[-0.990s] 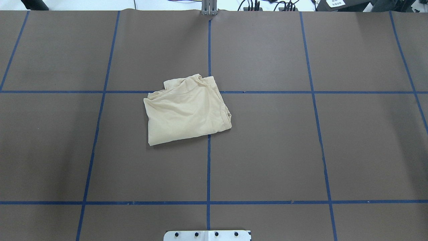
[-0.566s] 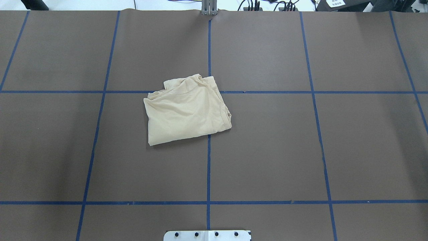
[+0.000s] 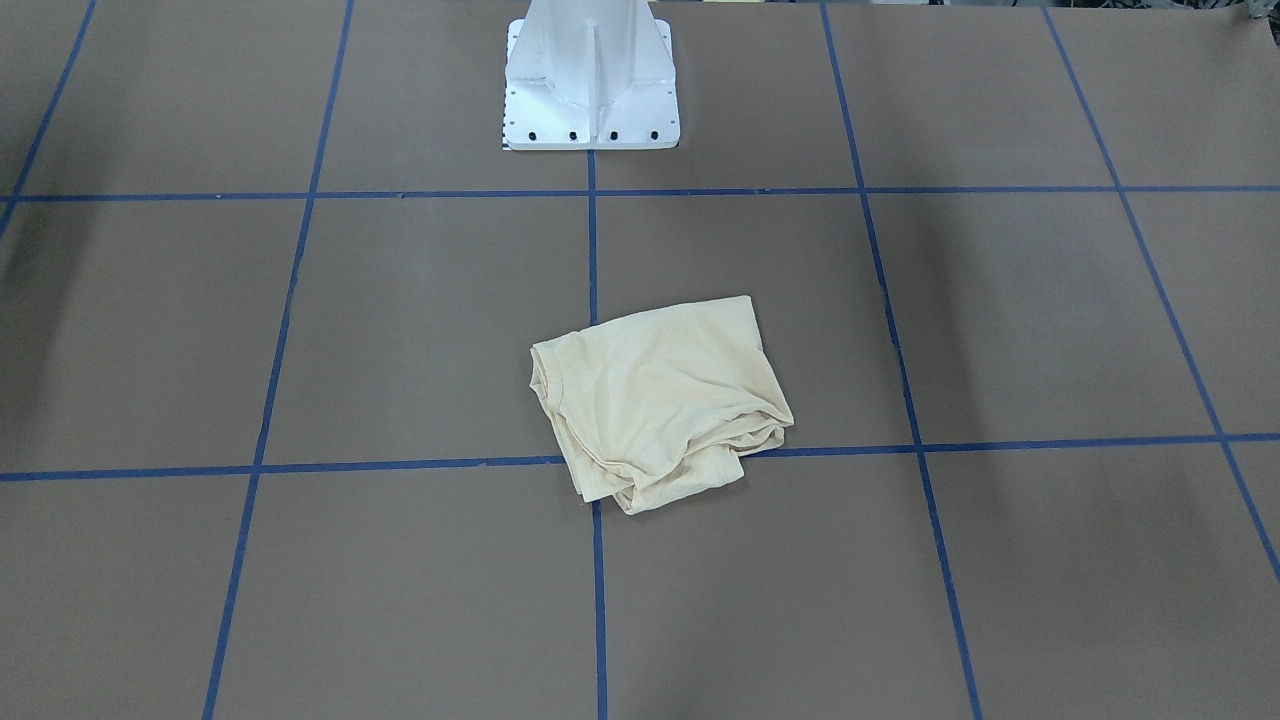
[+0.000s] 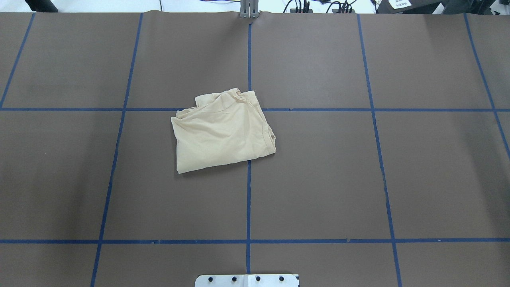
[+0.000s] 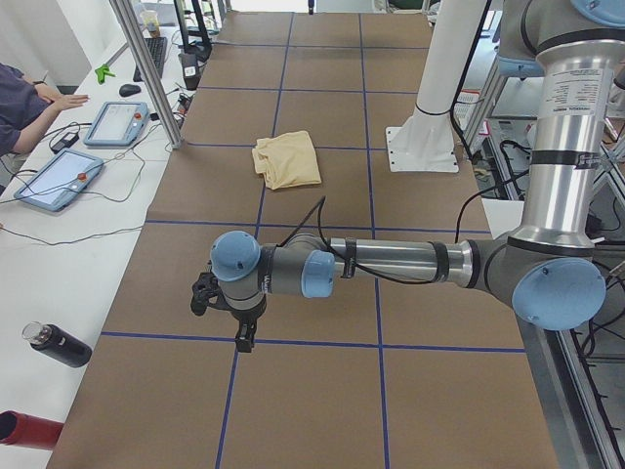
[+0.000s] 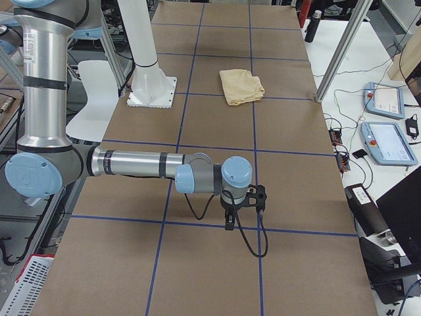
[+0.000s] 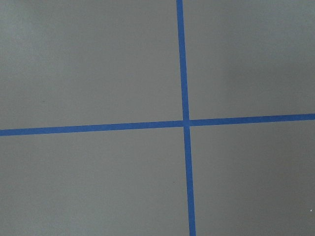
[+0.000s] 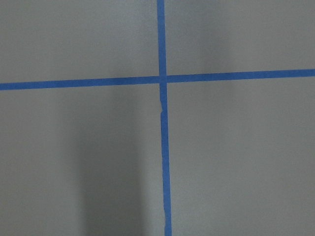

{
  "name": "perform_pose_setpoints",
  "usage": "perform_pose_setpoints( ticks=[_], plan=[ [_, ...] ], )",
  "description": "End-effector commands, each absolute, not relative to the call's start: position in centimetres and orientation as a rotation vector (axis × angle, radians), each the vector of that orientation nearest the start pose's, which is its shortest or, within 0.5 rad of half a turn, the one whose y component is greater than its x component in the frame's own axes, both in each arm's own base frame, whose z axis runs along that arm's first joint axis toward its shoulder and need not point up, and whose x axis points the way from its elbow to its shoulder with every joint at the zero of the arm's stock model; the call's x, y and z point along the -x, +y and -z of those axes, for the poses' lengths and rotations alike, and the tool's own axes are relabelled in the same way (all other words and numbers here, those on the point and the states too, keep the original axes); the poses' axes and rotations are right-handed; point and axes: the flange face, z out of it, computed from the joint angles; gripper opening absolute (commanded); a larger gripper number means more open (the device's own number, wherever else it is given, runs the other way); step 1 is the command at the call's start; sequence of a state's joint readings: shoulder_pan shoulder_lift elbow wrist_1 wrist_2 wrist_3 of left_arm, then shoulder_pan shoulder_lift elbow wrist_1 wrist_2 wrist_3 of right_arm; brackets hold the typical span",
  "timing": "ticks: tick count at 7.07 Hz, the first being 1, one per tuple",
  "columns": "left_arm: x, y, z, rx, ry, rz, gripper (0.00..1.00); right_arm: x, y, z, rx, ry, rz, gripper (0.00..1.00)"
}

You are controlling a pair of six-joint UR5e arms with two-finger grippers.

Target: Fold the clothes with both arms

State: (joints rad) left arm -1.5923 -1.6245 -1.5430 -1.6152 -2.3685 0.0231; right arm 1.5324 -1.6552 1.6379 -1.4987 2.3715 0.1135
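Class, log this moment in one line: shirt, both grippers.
shirt: folded, untouched | left gripper: away from shirt, state unclear | right gripper: away from shirt, state unclear

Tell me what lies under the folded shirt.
The T-shirt lies on the brown table cover, over two blue tape lines; their crossing is covered. Anything between its folds cannot be seen.

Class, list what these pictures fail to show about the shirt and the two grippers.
T-shirt: inner layers hidden by its own folds, every view.
Left gripper: only in the exterior left view, small; finger gap unclear.
Right gripper: only in the exterior right view; same doubt.
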Motion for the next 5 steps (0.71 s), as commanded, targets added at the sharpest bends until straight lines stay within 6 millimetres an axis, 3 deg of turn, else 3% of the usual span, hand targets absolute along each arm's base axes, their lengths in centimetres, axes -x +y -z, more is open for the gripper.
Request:
perform_pose_setpoints(
  ticks=[1,5],
  plan=[
    [7.31,-51.71,-63.98,-0.083,0.796,-0.029,1.00,-4.41,-46.15,-65.78,0.012,-0.802,-0.050,1.00],
    [7.32,-52.16,-63.15,-0.097,0.795,-0.037,1.00,-4.41,-46.24,-65.64,0.009,-0.802,-0.049,1.00]
  ],
)
